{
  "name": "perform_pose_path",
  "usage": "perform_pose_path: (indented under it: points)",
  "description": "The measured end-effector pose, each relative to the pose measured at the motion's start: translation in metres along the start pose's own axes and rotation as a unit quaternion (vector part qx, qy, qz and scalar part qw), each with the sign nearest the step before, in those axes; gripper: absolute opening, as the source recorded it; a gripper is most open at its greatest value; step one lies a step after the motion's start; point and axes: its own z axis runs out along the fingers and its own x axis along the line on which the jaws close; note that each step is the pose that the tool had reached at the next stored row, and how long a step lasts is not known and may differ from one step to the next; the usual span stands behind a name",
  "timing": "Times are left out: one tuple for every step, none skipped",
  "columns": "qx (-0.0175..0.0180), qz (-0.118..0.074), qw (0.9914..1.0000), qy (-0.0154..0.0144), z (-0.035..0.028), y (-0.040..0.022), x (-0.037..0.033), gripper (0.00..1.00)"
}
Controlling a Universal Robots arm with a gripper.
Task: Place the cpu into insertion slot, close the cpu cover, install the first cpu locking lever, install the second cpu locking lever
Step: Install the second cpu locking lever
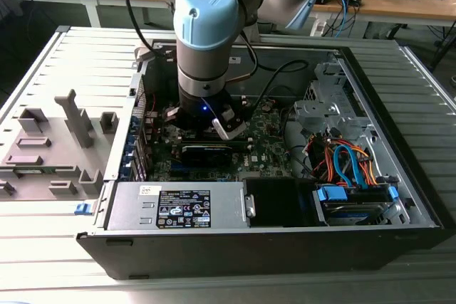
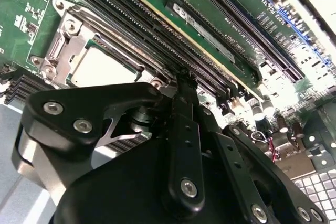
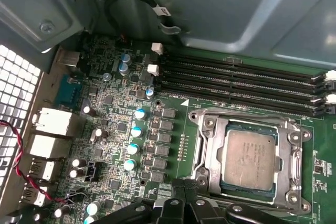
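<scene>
Arm: one, blue-capped joints, reaching down into the open computer case (image 1: 399, 197) in the exterior view.
Claw: one; black fingers pressed together at the tips with nothing between them, seen in the first wrist view (image 3: 184, 188) and in the second wrist view (image 2: 185, 85).
Cpu: one, dull silver square (image 3: 248, 157), seated in the insertion slot just beyond the claw tips; in the second wrist view it shows as a pale patch (image 2: 102, 66) beside the tips.
Insertion slot: one; its silver border (image 3: 206, 153) rings the chip.
Cpu cover: one silver frame plate (image 3: 286, 156) lying flat around the chip, the chip's top showing through its window.
Memory slots: four long black rows (image 3: 241, 85), beyond the socket from the claw; in the second wrist view they run right beside the tips (image 2: 131, 22).
Capacitors: several blue-topped cans (image 3: 135, 130) to one side of the socket, near the claw.
Power supply box: one, grey, labelled (image 1: 178, 208), seen in the exterior view well apart from the claw.
Cable bundle: one, orange and blue (image 1: 349, 161), at the far end of the case from the claw.
Grey fixture blocks: several (image 1: 75, 115) on the ribbed desk (image 1: 43, 247) outside the case.
View differences: the exterior view gives the whole case and the arm, whose wrist hides the socket; the first wrist view gives the socket from above; the second wrist view gives the claw's black linkage close up.
</scene>
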Motion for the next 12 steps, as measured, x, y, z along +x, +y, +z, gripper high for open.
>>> perform_pose_path:
  points:
    - [0.0,0.0,1.0,0.0,0.0007,-0.0002,0.0,0.11]
    - [-0.0001,0.0,1.0,0.0,0.0013,-0.0003,0.0,0.11]
    - [-0.0002,-0.001,1.0,-0.0001,0.0016,-0.0004,0.0,0.11]
    - [-0.0004,-0.001,1.0,-0.0001,0.0017,-0.0008,0.0,0.11]
    - [-0.0004,-0.001,1.0,-0.0002,0.0017,-0.001,0.0001,0.11]
    - [-0.0004,-0.001,1.0,-0.0004,0.0013,-0.0014,0.0002,0.11]
    - [-0.0005,-0.001,1.0,-0.0008,0.0,-0.0012,0.0002,0.11]
    - [0.0003,-0.001,1.0,-0.0009,-0.0044,-0.0006,0.0002,0.11]
    - [-0.0001,-0.001,1.0,-0.0006,-0.009,0.0006,0.0002,0.11]
    - [-0.0002,-0.001,1.0,-0.0006,-0.0109,0.0011,0.0,0.11]
    - [-0.0002,-0.001,1.0,-0.0006,-0.0111,0.0011,-0.0005,0.11]
    - [-0.0002,-0.001,1.0,-0.0004,-0.0113,0.0007,-0.0027,0.11]
